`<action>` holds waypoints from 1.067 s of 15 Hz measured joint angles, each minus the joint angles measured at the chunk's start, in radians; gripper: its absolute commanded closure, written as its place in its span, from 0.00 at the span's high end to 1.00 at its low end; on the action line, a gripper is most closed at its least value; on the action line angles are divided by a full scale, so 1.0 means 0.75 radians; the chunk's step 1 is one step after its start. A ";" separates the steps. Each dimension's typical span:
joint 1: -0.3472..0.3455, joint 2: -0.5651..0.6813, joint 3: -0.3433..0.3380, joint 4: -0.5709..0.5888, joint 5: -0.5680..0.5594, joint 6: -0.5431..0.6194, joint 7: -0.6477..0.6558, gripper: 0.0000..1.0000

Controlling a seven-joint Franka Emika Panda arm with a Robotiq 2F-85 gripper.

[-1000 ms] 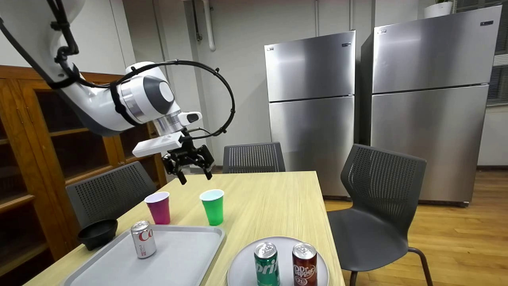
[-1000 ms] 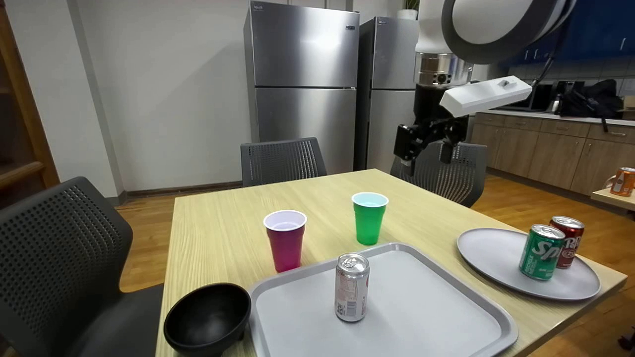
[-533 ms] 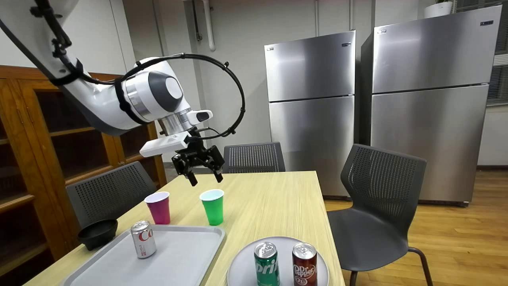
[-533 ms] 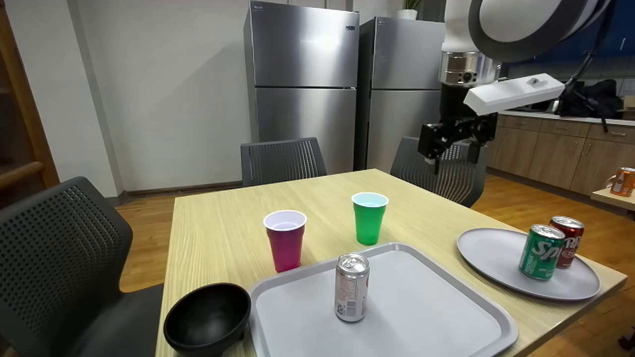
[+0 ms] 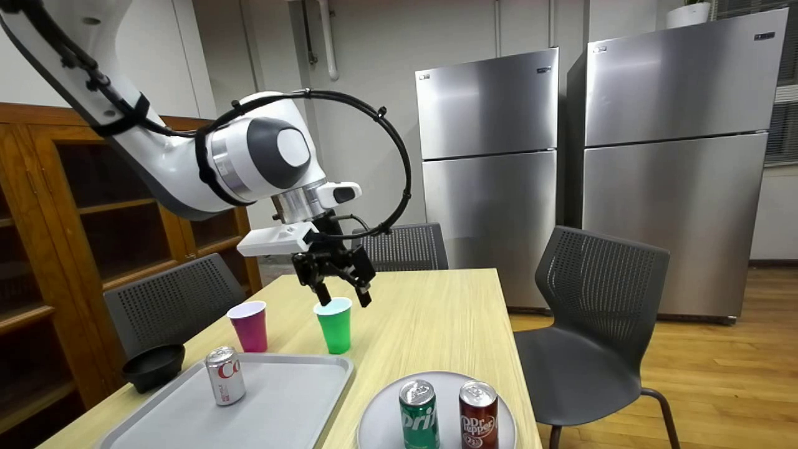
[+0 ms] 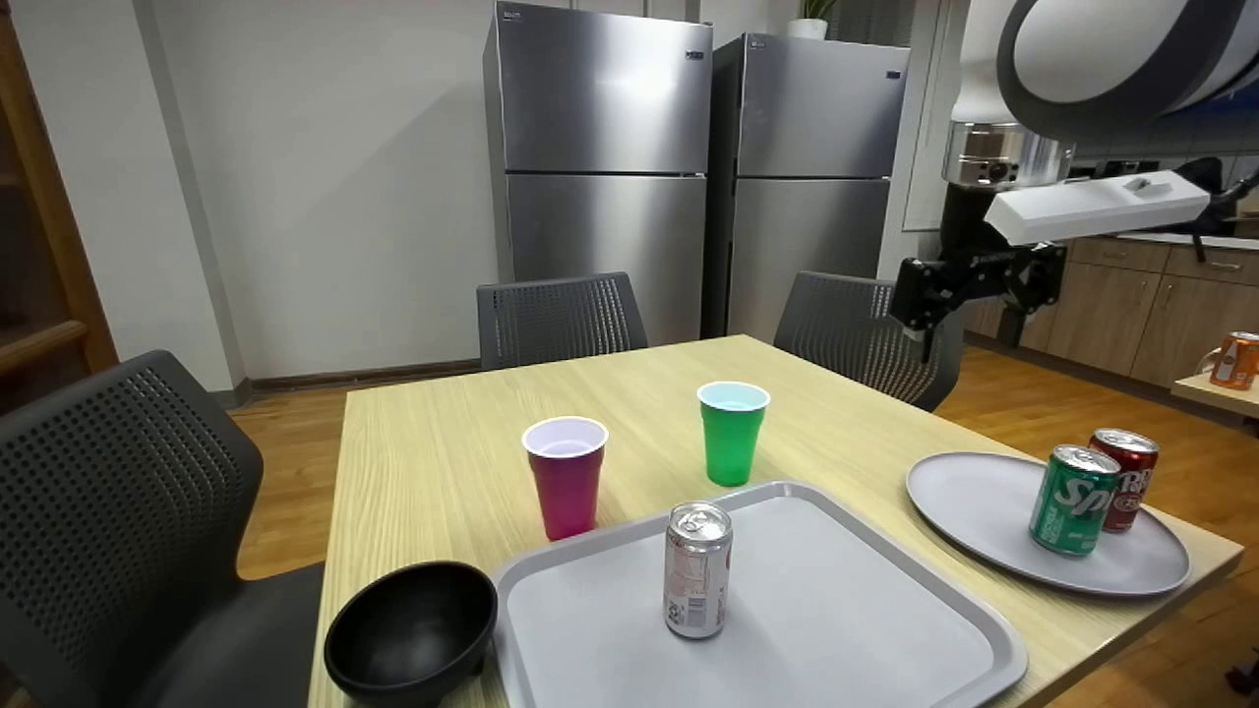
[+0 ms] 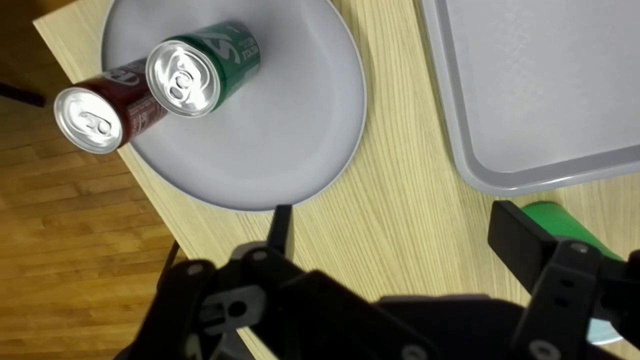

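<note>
My gripper [image 5: 344, 299] hangs above the table with its jaws wide apart and nothing between them. In an exterior view one finger overlaps the rim of a green cup [image 5: 336, 327]; a gap separates gripper [image 6: 969, 337] and green cup [image 6: 733, 442] in an exterior view. Looking down from the wrist, I see bare wood between the fingers, and the green cup [image 7: 565, 225] partly hidden behind the right finger. Ahead lies a round grey plate [image 7: 300, 125] bearing a green Sprite can [image 7: 235, 50] and a dark red Dr Pepper can [image 7: 132, 100], both upright and close together.
A grey tray [image 6: 836, 600] carries a silver can [image 6: 697, 570]. Beside the tray stand a magenta cup [image 6: 568, 487] and a black bowl [image 6: 413, 629]. Dark chairs [image 5: 598, 299] surround the wooden table [image 5: 430, 312]; two steel fridges [image 5: 489, 174] stand behind.
The arm has moved to the right in both exterior views and come down somewhat, its jaws staying apart. Cups, cans, plate and tray have not moved.
</note>
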 measured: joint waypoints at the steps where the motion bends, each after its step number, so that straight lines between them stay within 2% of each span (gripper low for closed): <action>1: -0.012 0.000 -0.011 -0.009 0.012 0.001 -0.001 1.00; 6: -0.069 0.000 -0.061 -0.042 0.022 0.030 -0.006 1.00; 16: -0.072 0.000 -0.062 -0.045 0.022 0.035 -0.006 1.00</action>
